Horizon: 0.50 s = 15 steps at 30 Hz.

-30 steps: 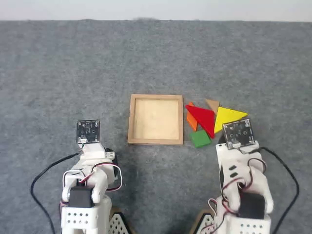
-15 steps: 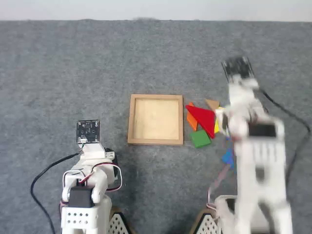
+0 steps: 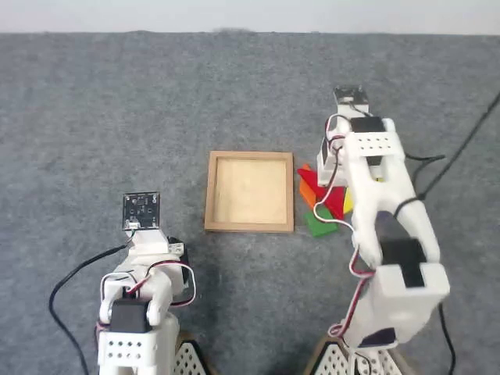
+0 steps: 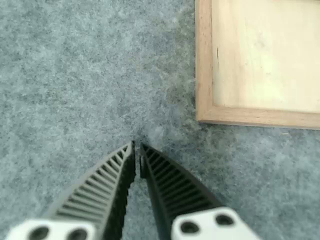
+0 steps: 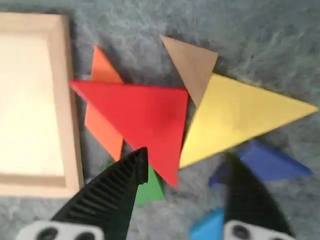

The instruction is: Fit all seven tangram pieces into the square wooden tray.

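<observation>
The square wooden tray (image 3: 250, 192) lies bare on the worktop (image 3: 117, 101), and the pieces sit in a loose heap just beside one edge of it. In the high view the right arm (image 3: 375, 180) stretches over that heap and covers most of it. Beside the tray a corner of the red triangle (image 3: 312, 181), an edge of the orange piece (image 3: 305, 194), part of the green piece (image 3: 316, 223) and a sliver of the yellow triangle (image 3: 348, 205) peek out.

From the right wrist, the red triangle (image 5: 145, 117) overlaps the orange piece (image 5: 102, 120), which lies just short of the tray (image 5: 30, 100) rim. The tan triangle (image 5: 192, 62) and the yellow triangle (image 5: 240, 115) lie farther from the tray. The green piece (image 5: 150, 190), dark blue piece (image 5: 270, 160) and light blue piece (image 5: 207, 227) are partly masked by the fingers, so their shapes are hard to judge. The right gripper (image 5: 186, 155) hangs above the heap, spread wide and holding nothing.

The left gripper (image 4: 137, 147) is near a corner of the tray (image 4: 260, 60), its tips almost together, empty.

The worktop is a fuzzy grey felt. A pale strip of wall (image 3: 250, 14) runs beyond it.
</observation>
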Motion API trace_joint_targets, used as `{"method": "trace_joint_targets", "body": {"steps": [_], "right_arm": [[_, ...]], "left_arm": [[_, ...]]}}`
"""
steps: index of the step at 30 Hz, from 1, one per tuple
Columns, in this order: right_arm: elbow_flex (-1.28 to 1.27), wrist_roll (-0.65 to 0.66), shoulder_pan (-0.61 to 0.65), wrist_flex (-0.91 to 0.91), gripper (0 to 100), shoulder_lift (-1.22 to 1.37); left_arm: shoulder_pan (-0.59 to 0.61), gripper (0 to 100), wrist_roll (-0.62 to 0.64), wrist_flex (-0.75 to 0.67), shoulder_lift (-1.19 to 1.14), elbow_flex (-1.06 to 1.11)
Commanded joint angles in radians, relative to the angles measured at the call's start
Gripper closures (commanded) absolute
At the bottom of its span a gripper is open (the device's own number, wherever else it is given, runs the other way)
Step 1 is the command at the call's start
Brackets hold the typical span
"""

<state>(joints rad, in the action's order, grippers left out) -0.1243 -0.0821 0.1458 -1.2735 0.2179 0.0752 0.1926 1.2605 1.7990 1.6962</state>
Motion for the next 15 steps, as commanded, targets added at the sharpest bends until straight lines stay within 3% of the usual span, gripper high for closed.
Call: {"method": "trace_joint_targets", "body": {"steps": [1,10,15], "right_arm": [[0.066,-0.170,0.002,0.082,68.4,0.035],[0.064,-0.560,-0.101,0.131,71.4,0.067],[0.060,-0.603,-0.114,0.131,71.4,0.068]], "left_arm": [[0.005,99,-0.009,0.002,0.020,-0.013],[0.005,99,-0.009,0.002,0.020,-0.013],[0.005,99,-0.009,0.002,0.020,-0.013]]}}
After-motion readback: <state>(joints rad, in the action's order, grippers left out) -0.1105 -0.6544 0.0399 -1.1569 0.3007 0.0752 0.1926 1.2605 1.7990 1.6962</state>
